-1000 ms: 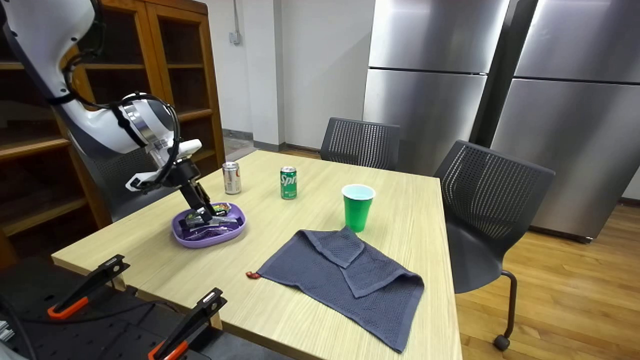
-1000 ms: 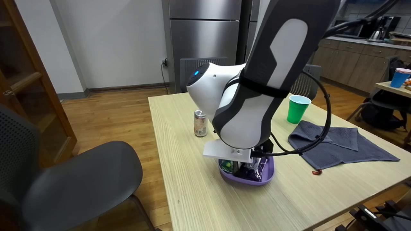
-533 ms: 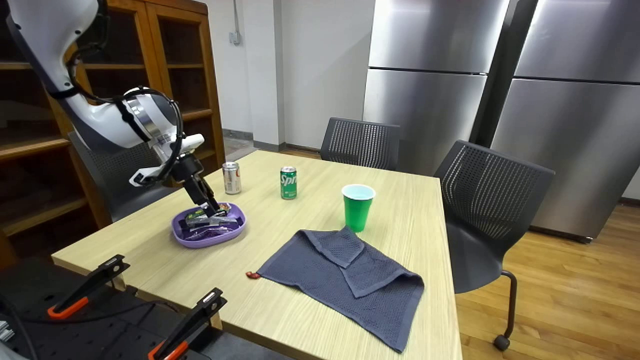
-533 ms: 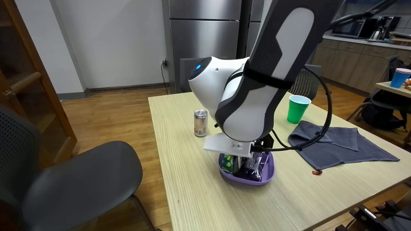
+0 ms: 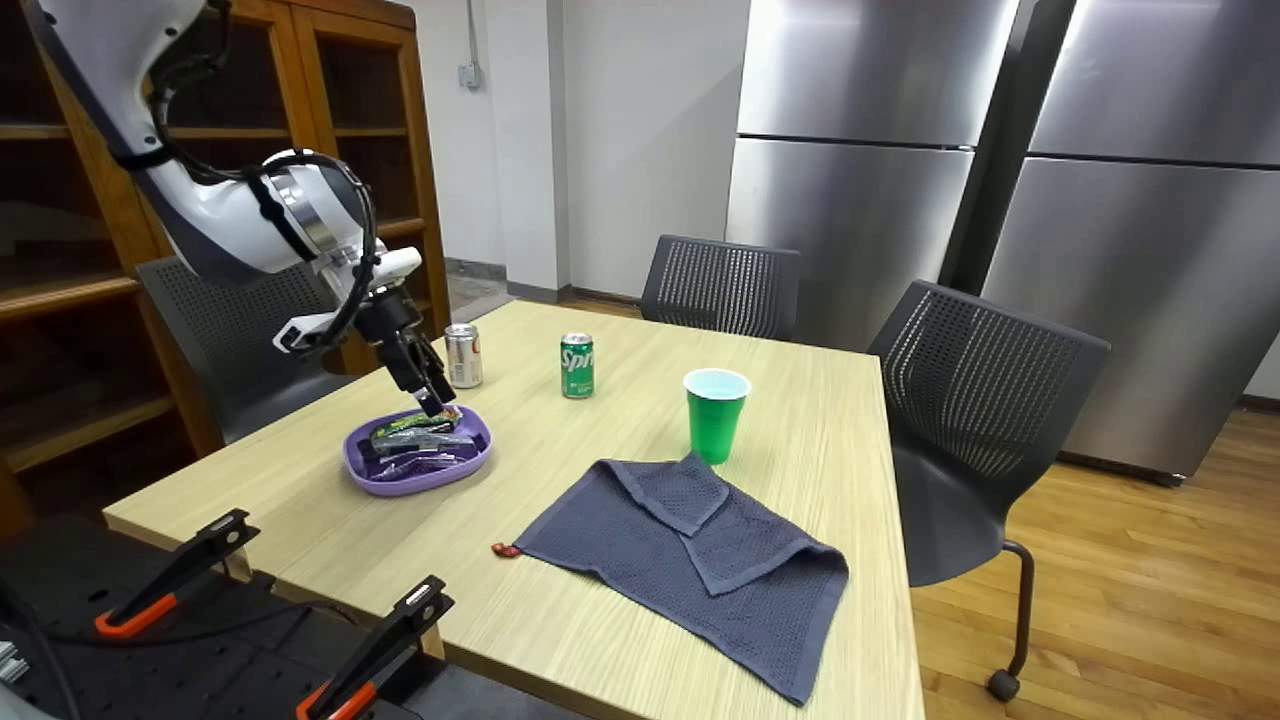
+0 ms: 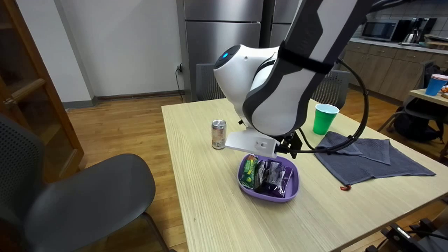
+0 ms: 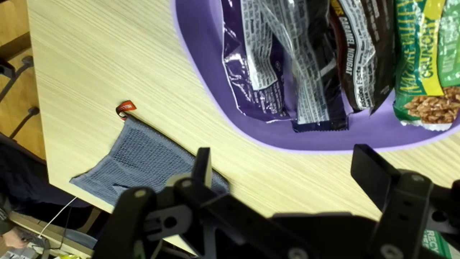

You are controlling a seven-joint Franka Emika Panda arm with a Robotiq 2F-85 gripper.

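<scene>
- A wooden cabinet (image 5: 310,120) with glass doors (image 5: 362,90) stands upper left in an exterior view.
- Two steel fridges (image 5: 865,90) gleam at the upper right; a pale wall (image 5: 650,140) fills the upper middle.
- Gray chairs (image 5: 985,385) stand at a light wooden table (image 5: 540,440) across the middle.
- Plank floor (image 5: 1150,540) shows at the lower right.
- In an exterior view, a microwave (image 6: 378,30) sits on a counter (image 6: 388,70), upper right.

A shallow purple tray (image 7: 266,133) with rounded corners sits flat on the pale table (image 7: 107,64). Inside, side by side, lie 1 green-and-yellow granola bar (image 7: 418,61), 1 brown bar (image 7: 366,54) and, apparently, 2 crinkled purple bars (image 7: 257,64), all wrapped.
</scene>
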